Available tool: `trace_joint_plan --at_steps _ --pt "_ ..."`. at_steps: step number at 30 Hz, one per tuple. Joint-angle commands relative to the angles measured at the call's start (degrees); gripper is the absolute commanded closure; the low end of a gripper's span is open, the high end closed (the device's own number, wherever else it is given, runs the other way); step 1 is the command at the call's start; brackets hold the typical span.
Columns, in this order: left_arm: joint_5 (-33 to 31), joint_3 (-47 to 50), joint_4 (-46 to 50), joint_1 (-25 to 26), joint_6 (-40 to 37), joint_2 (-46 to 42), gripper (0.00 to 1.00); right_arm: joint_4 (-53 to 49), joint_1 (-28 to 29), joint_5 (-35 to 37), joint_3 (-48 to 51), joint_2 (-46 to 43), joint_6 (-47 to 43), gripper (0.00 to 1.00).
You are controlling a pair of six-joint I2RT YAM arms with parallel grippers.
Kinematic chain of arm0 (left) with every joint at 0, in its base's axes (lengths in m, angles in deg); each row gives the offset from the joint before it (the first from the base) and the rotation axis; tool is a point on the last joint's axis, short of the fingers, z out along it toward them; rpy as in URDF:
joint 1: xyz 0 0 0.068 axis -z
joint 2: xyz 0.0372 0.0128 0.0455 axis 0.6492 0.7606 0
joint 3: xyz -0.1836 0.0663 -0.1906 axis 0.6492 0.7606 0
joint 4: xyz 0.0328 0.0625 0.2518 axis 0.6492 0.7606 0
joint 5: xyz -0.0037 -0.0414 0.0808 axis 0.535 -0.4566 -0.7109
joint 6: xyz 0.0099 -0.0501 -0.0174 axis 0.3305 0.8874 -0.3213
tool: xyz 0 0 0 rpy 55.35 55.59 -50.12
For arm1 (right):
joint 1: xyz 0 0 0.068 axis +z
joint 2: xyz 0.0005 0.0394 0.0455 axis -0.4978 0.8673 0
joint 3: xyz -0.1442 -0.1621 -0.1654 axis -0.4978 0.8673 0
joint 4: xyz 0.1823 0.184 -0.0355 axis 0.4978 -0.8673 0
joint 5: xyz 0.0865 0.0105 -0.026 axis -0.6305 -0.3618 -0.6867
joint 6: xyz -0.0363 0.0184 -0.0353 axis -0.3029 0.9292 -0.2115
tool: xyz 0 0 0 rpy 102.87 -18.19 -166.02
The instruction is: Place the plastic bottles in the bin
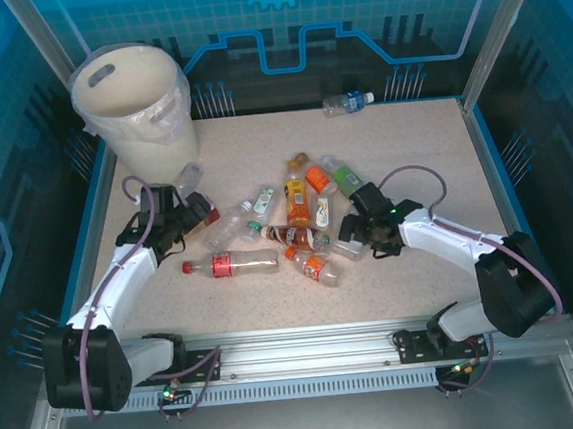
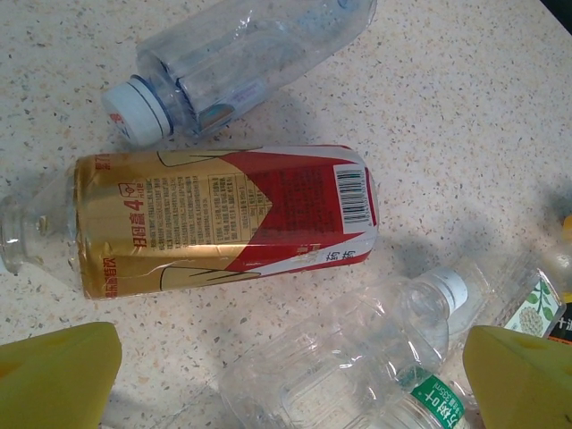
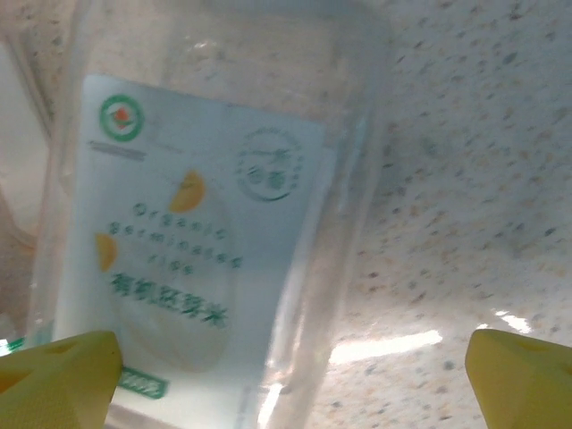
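Currently the bottles [image 1: 287, 224] lie in a loose cluster mid-table [image 1: 432, 152], all on their sides. We count roughly ten, but overlaps and both arms hide some. A blue-capped bottle [image 1: 347, 102] lies well apart at the far edge. One stray clear bottle [image 1: 190, 176] lies just beside the bin [image 1: 136, 97], which stands upright in the far-left corner with its liner [image 1: 179, 108] folded over the rim. We can't tell what's inside it.

The left gripper [image 1: 198, 214] is at the cluster's left side. On its wrist view the yellow fingers [image 2: 54, 375] are spread wide and grip nothing. A green-labelled bottle [image 2: 357, 380] lies between them, its body cut off by the bottom edge. Beyond it is a gold-red bottle [image 2: 223, 219], neck clipped at the left edge, then a white-capped bottle [image 2: 241, 54] clipped at the top.

The right gripper [image 1: 351, 234] is low at the cluster's right side, its tips hidden under its own body from above. Its wrist view is blurred: jaws apart, and a white-labelled bottle [image 3: 206, 250] sits close under the camera, nearer one finger. We can't tell whether they touch.
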Motion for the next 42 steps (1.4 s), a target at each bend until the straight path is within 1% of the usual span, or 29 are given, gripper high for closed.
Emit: trace_joint_plan --at_steps 1,4,7,9,11,13,15,17,19,22,26,32,38,42 --pt "0.55 -1.94 1.59 0.34 0.69 0.23 0.01 -3.61 -5.54 -5.01 2.01 -0.82 -10.11 0.0" --pt "0.17 -1.92 1.62 0.34 0.95 0.03 0.01 -6.97 -10.13 -5.58 0.77 -0.95 -17.49 0.0" --pt "-0.19 -2.07 1.72 0.38 1.41 0.04 0.01 -8.79 -14.96 -6.15 -0.3 -2.29 -22.57 0.0" --pt "-0.27 -2.35 1.81 0.34 1.54 0.07 0.01 -10.02 -17.16 -5.58 -1.3 -3.47 -24.15 0.0" --pt "-0.23 -2.66 1.98 0.34 1.64 0.03 0.01 -11.96 -18.2 -5.12 -3.31 -4.89 -23.85 0.0" --pt "-0.1 -2.99 2.03 0.32 1.63 0.06 0.01 -12.71 -18.04 -6.9 -4.24 -6.4 -22.15 0.0" --pt "-0.22 -3.18 1.93 0.34 1.79 0.07 0.01 -11.89 -17.39 -8.86 -5.88 -7.93 -17.76 0.0" --pt "-0.53 -3.18 1.89 0.34 1.9 0.1 0.01 -10.84 -16.58 -8.06 -5.03 -8.42 -13.13 0.0" --pt "-0.57 -3.05 1.87 0.33 1.99 0.04 0.01 -8.59 -15.83 -7.85 -2.86 -8.36 -10.9 0.0" --pt "-0.97 -3.03 2.13 0.34 1.33 0.11 0.01 -6.26 -14.69 -9.67 -1.91 -6.72 -10.94 0.0" --pt "-1.8 -2.78 2.75 0.34 0.71 0.13 0.01 -7.42 -12.08 -7.84 -3.18 -3.76 -12.41 0.0" --pt "-1.72 -1.85 2.58 0.34 0.64 0.25 0.01 -7.86 -10.39 -6.31 -3.55 -0.5 -11.85 0.0" --pt "-1.81 -1.7 2.28 0.32 0.18 0.97 0.01 -6.94 -8.36 -8.5 -3.94 3.0 -12.62 0.0" --pt "-0.96 -1.88 2.32 0.33 0.26 2.07 0.01 -7.08 -7.71 -6.48 -3.58 4.89 -11.73 0.0"
